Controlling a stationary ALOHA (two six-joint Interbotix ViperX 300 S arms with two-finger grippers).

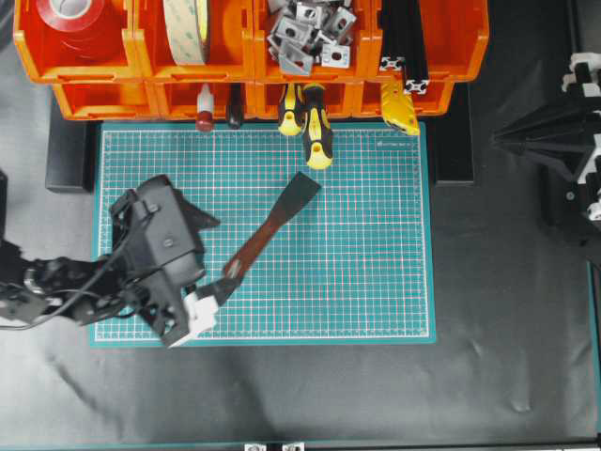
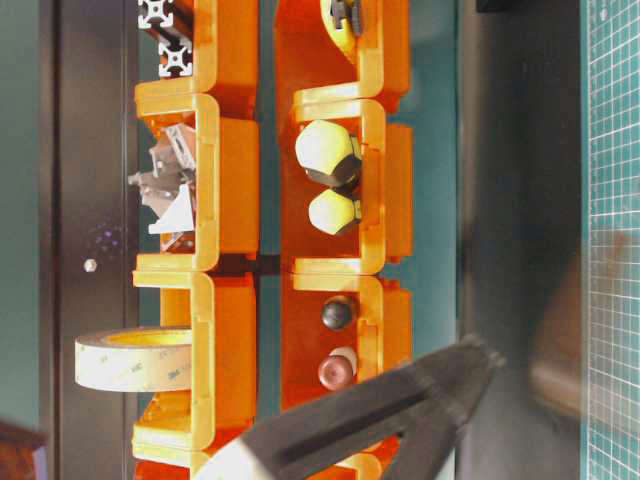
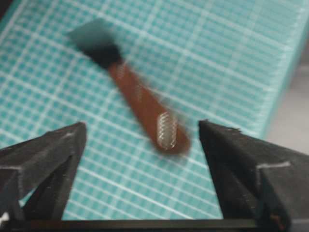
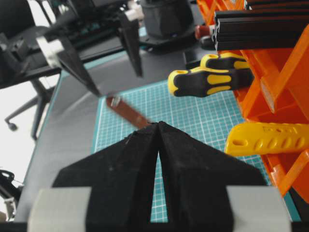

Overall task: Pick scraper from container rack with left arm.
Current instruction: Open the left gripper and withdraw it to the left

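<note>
The scraper (image 1: 272,225), with a reddish-brown handle and a dark flat blade, is in the air, slantwise above the green cutting mat (image 1: 376,282), blade towards the container rack (image 1: 103,70). My left gripper (image 1: 223,254) stands open just behind the handle's ringed end, neither finger touching it. In the left wrist view the scraper (image 3: 145,106) looks blurred, and its handle end sits just ahead of the gap of the left gripper (image 3: 142,133). My right gripper (image 4: 158,124) is shut on nothing and sits off the mat at the right (image 1: 498,139).
Two yellow-and-black screwdrivers (image 1: 310,122) stick out of the lower orange bins onto the mat. A red-capped tool (image 1: 204,117) and a yellow tool (image 1: 402,108) also poke out. The upper bins hold tape rolls (image 1: 188,28), metal brackets (image 1: 310,33) and black extrusions (image 1: 404,38).
</note>
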